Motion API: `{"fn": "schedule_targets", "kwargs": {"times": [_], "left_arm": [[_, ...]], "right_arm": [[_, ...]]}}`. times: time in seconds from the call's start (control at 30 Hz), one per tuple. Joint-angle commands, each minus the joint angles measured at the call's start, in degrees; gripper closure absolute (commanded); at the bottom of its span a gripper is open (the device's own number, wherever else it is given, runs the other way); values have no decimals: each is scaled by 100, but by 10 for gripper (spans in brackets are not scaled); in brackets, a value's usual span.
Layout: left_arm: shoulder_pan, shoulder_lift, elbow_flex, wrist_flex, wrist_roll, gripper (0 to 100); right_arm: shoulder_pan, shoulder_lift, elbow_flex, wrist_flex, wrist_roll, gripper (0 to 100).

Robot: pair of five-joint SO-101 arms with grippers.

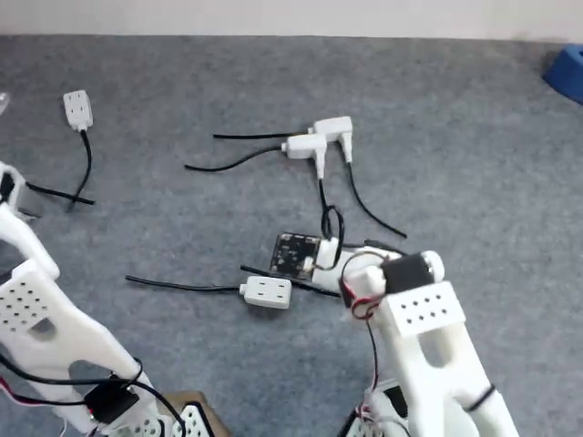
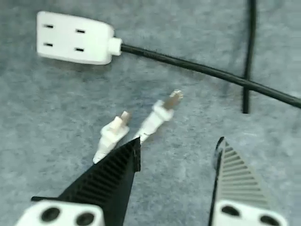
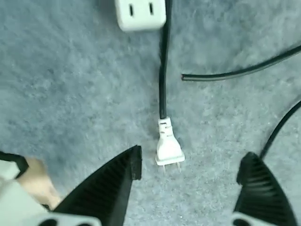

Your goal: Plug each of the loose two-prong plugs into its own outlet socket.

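In the left wrist view my left gripper [image 2: 178, 141] is open over the carpet. A loose plug's two metal-tipped prongs [image 2: 141, 123] stick out from behind its black finger [image 2: 113, 174] and aim past a white outlet socket [image 2: 75, 37] on a black cord. That socket [image 1: 77, 109] lies at the table's far left. My right gripper [image 3: 192, 160] is open too, low over a white two-prong plug [image 3: 168, 148] that lies flat between its fingers, untouched. Just beyond is another white socket [image 3: 140, 14], the one at the table's middle [image 1: 267, 291].
Two more white cord ends [image 1: 319, 137] lie touching each other at the back middle, trailing black cords. Loose black cords [image 1: 182, 285] cross the grey carpet. A blue object [image 1: 569, 73] sits at the far right corner. A brown block [image 1: 196, 405] lies by the left arm's base.
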Motion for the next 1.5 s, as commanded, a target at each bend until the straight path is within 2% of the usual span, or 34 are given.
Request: {"fn": "schedule_targets", "kwargs": {"times": [0.0,0.1,0.2,0.43,0.57,0.77,0.93,1.13,1.4,1.47], "left_arm": [[-136,-66,-215,-176,-62,742],[-295,-66,-347,-185,-70,742],[-593,-31,-576,-176,-413,742],[-1279,-31,-840,-167,-615,741],[-1385,-22,-831,-176,-624,741],[-1385,-22,-831,-176,-624,741],[-1341,-22,-822,-176,-624,741],[-1332,-13,-804,-167,-624,741],[-1385,-13,-804,-141,-624,741],[-1385,-13,-804,-141,-624,741]], "right_arm": [[426,716,-40,-347,659,700],[479,1270,-48,-470,1398,700],[576,1596,-92,-752,1881,700],[576,2018,-40,-1112,2215,700],[585,2352,-31,-1481,2180,700],[567,2695,-22,-1499,2180,702],[374,2440,365,-1508,2057,704],[-75,1903,629,-1508,1767,802],[-224,1877,822,-1965,1099,824],[-224,1877,901,-2097,1011,859]]}}
